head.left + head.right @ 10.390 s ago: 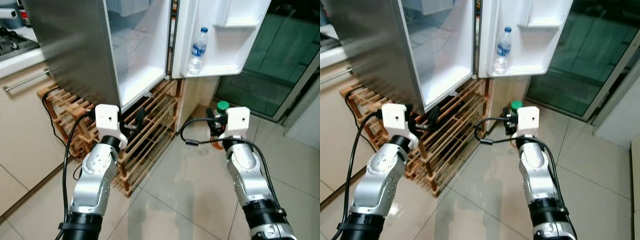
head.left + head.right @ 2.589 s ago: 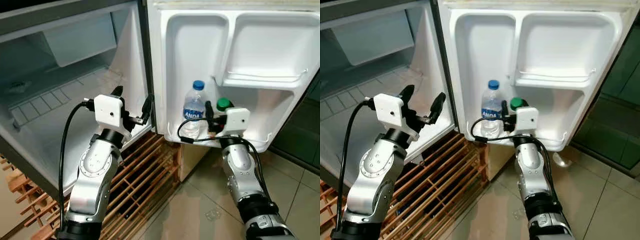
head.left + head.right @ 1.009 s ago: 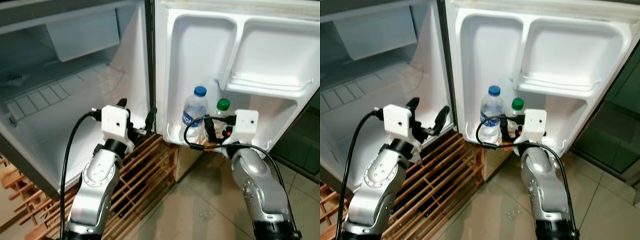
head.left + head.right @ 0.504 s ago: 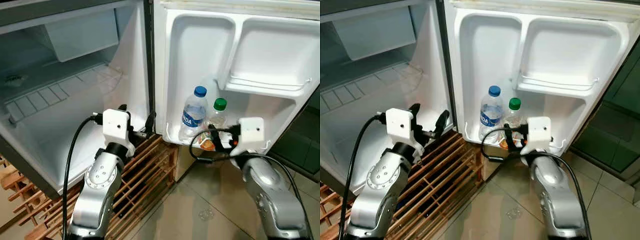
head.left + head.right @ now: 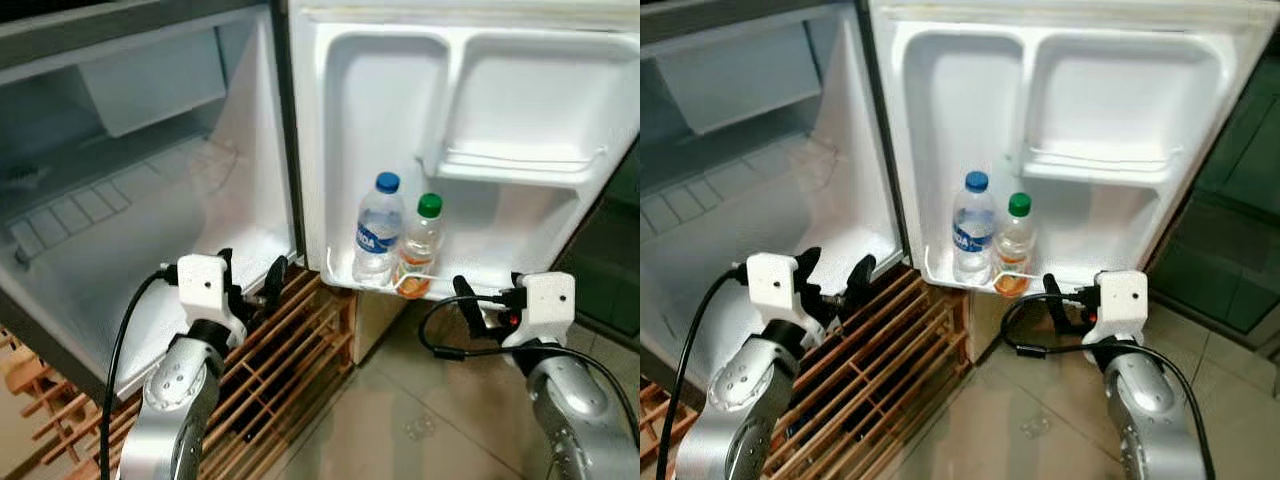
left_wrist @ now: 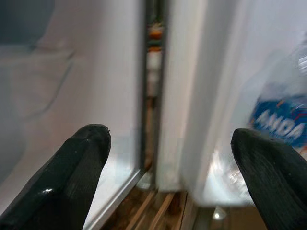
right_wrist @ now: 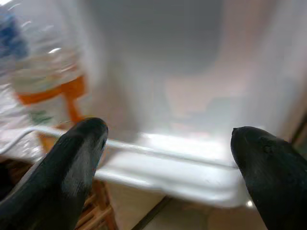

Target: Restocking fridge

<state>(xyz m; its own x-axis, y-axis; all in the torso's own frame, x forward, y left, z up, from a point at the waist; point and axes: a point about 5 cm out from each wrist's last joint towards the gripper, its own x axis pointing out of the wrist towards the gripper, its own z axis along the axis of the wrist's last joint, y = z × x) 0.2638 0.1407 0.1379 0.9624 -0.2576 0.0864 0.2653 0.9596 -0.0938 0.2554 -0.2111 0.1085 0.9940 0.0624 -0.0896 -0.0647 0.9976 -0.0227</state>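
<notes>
The green-capped bottle [image 5: 418, 247] stood upright, cap up, in the fridge door's lower shelf [image 5: 470, 283] toward its hinge-side end, touching the blue-capped water bottle [image 5: 377, 231]. The right gripper [image 5: 487, 310] hung in front of that shelf, fingers spread, empty. The left gripper [image 5: 250, 288], jaws apart, hovered by the fridge's lower front edge.

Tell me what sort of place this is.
Most likely a home kitchen. An open fridge stands over a tiled floor, its door shelf holding a water bottle and a green-capped bottle, with a wooden rack underneath.
</notes>
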